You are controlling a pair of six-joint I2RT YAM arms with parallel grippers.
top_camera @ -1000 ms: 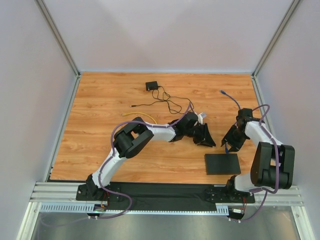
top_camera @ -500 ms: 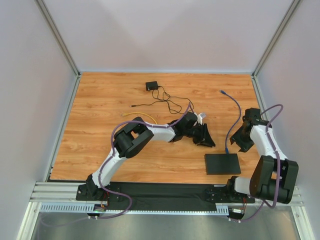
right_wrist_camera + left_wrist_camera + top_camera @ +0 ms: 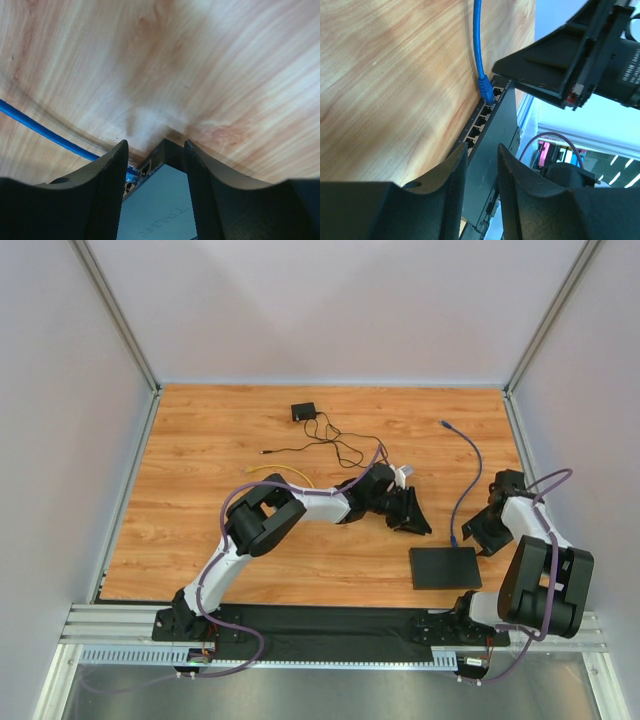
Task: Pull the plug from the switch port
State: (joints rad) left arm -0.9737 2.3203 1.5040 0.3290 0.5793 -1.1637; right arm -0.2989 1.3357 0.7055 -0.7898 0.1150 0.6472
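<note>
Woodgrain surface [image 3: 200, 500] from above: the switch [image 3: 445, 567], a thin matte black slab, lies flat near the near right corner. A blue cable [image 3: 466, 470] curves in from the far right and meets the switch's far edge, towards its right corner. The left fingers [image 3: 412, 516] hover just beyond the far left corner of the switch. The right fingers [image 3: 485, 532] sit just beside the cable's end. A small black adapter [image 3: 303, 411] with a thin cord lies well apart, near the far edge.

Left wrist: the plug [image 3: 485, 91], glossy blue moulded plastic, is seated in a switch port [image 3: 489, 100] in the row of square sockets along the slab's thin edge. The left fingers [image 3: 447, 195], smooth, black and curved, stand apart with nothing between them.

Right wrist: the right fingers [image 3: 107, 175] are likewise spread and empty, framing a corner of the switch [image 3: 160, 205]. The cable [image 3: 45, 129] runs in from the left.

The step in hand looks like lining up on the plug. It would go best with one arm pinning the light slab flat while the other closes on the plug's rigid body, not the soft cord. The pull should then run straight out along the socket, level with the surface.
</note>
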